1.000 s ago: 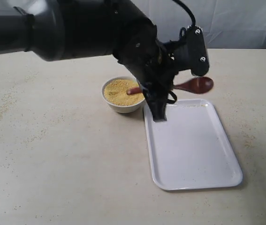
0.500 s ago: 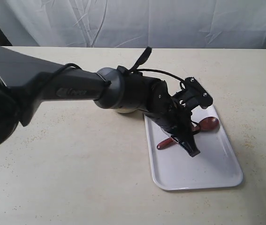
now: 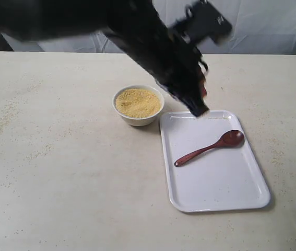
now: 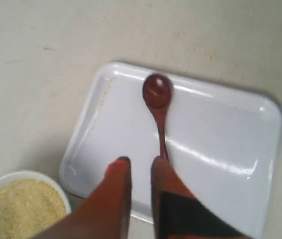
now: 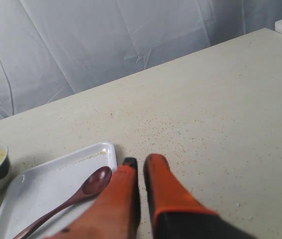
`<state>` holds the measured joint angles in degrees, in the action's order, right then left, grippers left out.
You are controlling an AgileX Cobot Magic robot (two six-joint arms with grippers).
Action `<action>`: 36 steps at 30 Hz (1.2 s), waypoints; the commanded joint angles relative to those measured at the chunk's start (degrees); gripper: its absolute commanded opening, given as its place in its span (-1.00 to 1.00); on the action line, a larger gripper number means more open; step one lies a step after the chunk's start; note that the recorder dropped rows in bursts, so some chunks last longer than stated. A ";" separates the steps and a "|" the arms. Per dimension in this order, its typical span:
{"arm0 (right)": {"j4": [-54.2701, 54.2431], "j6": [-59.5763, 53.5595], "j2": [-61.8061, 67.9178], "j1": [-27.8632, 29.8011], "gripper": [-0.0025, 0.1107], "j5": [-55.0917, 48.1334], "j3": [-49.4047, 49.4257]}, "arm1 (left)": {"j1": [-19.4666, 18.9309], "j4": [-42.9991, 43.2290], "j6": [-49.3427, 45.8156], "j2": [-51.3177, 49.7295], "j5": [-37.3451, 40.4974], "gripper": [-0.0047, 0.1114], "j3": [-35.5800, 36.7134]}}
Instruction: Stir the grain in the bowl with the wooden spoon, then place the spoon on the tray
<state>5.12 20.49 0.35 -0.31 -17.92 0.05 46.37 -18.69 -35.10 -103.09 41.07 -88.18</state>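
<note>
The matte beige table (image 3: 59, 172) is speckled with stray granules, thickest toward nine o'clock. Left of centre sits the small round cream ceramic bowl (image 3: 137, 120), smooth-walled and filled nearly to the rim with fine sandy-yellow grain (image 3: 137, 102). Just beside it at four o'clock lies the flat white plastic tray (image 3: 215, 191), glossy, round-cornered and low-rimmed. The polished reddish-brown wooden spoon (image 3: 209, 148) lies on the tray on a diagonal, its round head toward two o'clock and its slim tapering handle toward eight o'clock. The left gripper (image 4: 140, 160), motion-blurred in the exterior view, hangs above the tray's twelve o'clock rim, its orange jaws a narrow gap apart and empty. The right gripper (image 5: 140, 160) hovers over bare table beside the tray, jaws almost pressed together and empty.
</note>
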 commanded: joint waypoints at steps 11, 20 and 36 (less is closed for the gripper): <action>0.20 -0.06 -0.35 0.30 -0.81 0.49 -0.05 | -11.48 -21.88 -9.69 47.18 -26.11 -0.91 55.28; 0.20 -0.06 -0.35 0.30 -0.81 0.49 -0.05 | -11.48 -21.27 -9.91 65.34 -12.78 -0.91 68.39; -1.18 -0.06 -0.35 0.30 -0.81 0.49 -0.05 | -40.07 -21.97 -13.63 96.99 -54.08 -0.91 82.50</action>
<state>3.96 20.49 0.35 -0.31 -17.92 0.05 10.80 -39.00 -48.44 -9.21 -6.11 -7.21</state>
